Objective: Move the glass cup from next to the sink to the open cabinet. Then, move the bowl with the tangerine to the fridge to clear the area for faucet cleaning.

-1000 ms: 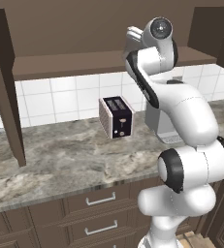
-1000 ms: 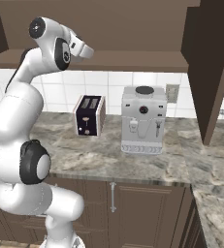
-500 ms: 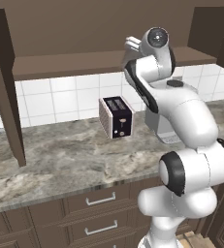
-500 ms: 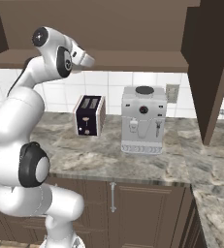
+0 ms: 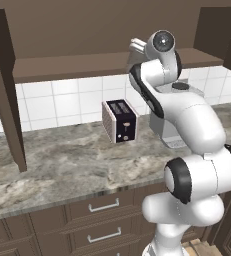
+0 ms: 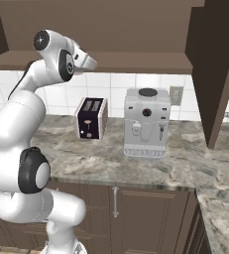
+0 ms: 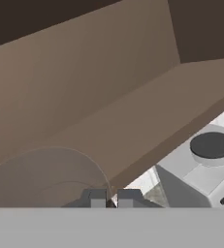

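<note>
The glass cup (image 7: 50, 179) is a faint see-through round at the lower left of the hand view, and its rim runs down to the fingertips. My gripper (image 7: 113, 198) is shut on that rim. It is raised to the level of the open cabinet (image 7: 108, 97), just in front of the brown shelf (image 5: 77, 67) (image 6: 136, 59). The gripper (image 6: 89, 62) also appears at the end of the raised arm, and the gripper (image 5: 133, 50) is partly behind the wrist. The bowl with the tangerine, the sink and the fridge are out of view.
A toaster (image 5: 120, 121) (image 6: 90, 118) and a white coffee machine (image 6: 145, 123) (image 7: 205, 164) stand on the marble counter (image 5: 62, 160) below the shelf. Open cabinet doors hang at the left (image 5: 7, 90) and right (image 6: 215, 74).
The hand has come down a little and shifted slightly right, staying level with the cabinet shelf. The gripper has stayed shut. The toaster and coffee machine have not moved.
</note>
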